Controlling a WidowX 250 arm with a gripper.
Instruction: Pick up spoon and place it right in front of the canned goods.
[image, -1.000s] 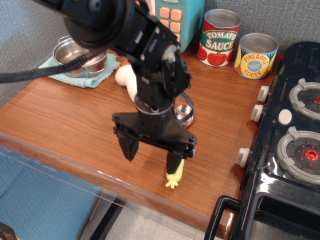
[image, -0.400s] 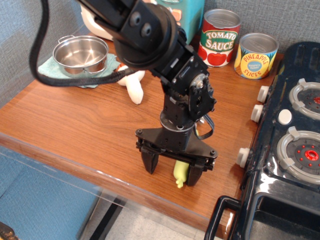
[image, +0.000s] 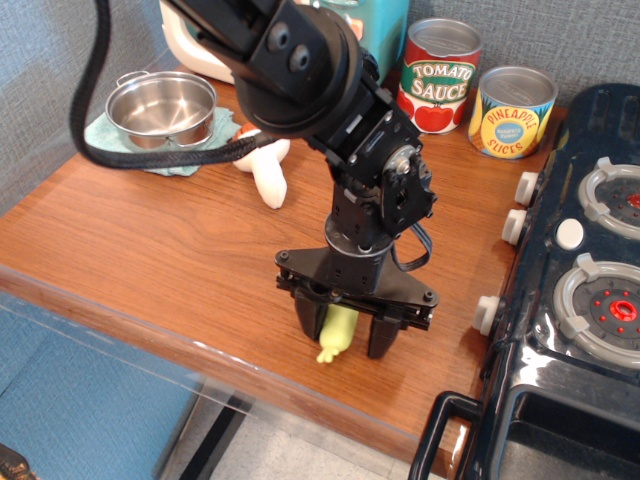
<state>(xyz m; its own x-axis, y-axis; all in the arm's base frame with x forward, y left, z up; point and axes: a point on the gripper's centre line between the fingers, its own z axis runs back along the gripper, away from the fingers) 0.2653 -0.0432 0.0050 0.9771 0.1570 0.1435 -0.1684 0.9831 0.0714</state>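
- The gripper points straight down over the worktop's front edge, at about six o'clock in the view.
- Its fingers stand fairly wide, straddling the spoon's yellow-green handle, apparently lined up to close on it; the bowl is hidden.
- The Tomato Sauce can and Pineapple Slices can wait at one o'clock, side by side.

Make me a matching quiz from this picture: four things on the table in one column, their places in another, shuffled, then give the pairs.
Things:
1. spoon
2. tomato sauce can
3. pineapple can
4. steel pot

Places:
A. on the green cloth, far left
B. between the claw fingers, near the front edge
C. back row, nearest the toy stove
D. back row, beside the teal box

Pairs: 1-B, 2-D, 3-C, 4-A
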